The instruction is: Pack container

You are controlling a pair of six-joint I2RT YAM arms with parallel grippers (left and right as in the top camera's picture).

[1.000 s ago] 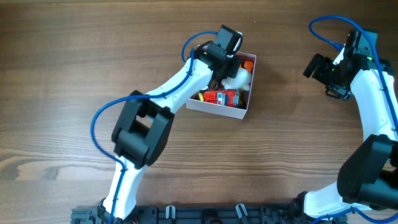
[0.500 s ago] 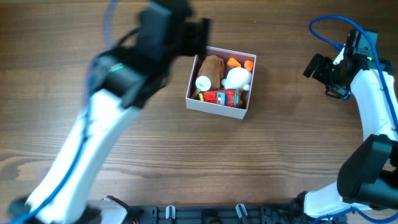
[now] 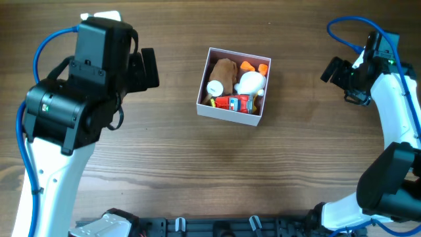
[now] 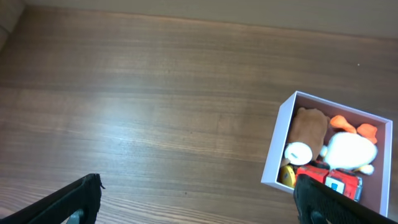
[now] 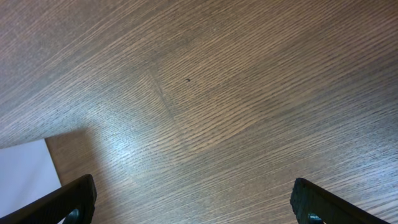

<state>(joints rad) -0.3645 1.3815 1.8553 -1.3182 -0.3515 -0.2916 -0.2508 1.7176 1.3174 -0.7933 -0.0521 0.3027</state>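
**A:** What does the left gripper (image 4: 199, 204) show?

**B:** Its two black fingertips (image 4: 79, 198) sit at the lower corners of the left wrist view. They are spread wide with nothing between them, so the jaws are parted and empty. The gripper hangs above the wooden table (image 3: 164, 164), off its surface.

**A:** And outward from there?

**B:** Seen from overhead, the left arm (image 3: 66, 118) rises from the near left edge of the table. Its gripper faces right, toward the container (image 3: 230, 112), which lies well apart from it.

**A:** Where exactly is the container?

**B:** It is near the middle of the table, a little toward the far side, lying flat and slightly turned. It has thin white walls and a dusty-pink inside. Neither arm touches it.

**A:** What is in it?

**B:** A brown plush toy (image 3: 225, 70) lies in the far left part, with a white rounded toy (image 3: 250, 82) just to its right. There are orange pieces (image 3: 255, 66) in the far right corner and a red toy vehicle (image 3: 235, 102) along the near wall. A small white-topped cylinder (image 3: 215, 87) stands by the left wall. Beside it is something yellow (image 3: 209, 101), too small to identify.

**A:** The right gripper (image 5: 194, 204)?

**B:** Its fingertips (image 5: 73, 200) likewise stand at the lower corners of the right wrist view. They are far apart and hold nothing, with only wood grain below. From overhead it sits at the far right of the table, well apart from the container. The right arm (image 3: 395, 112) curves up to it from the near right corner.
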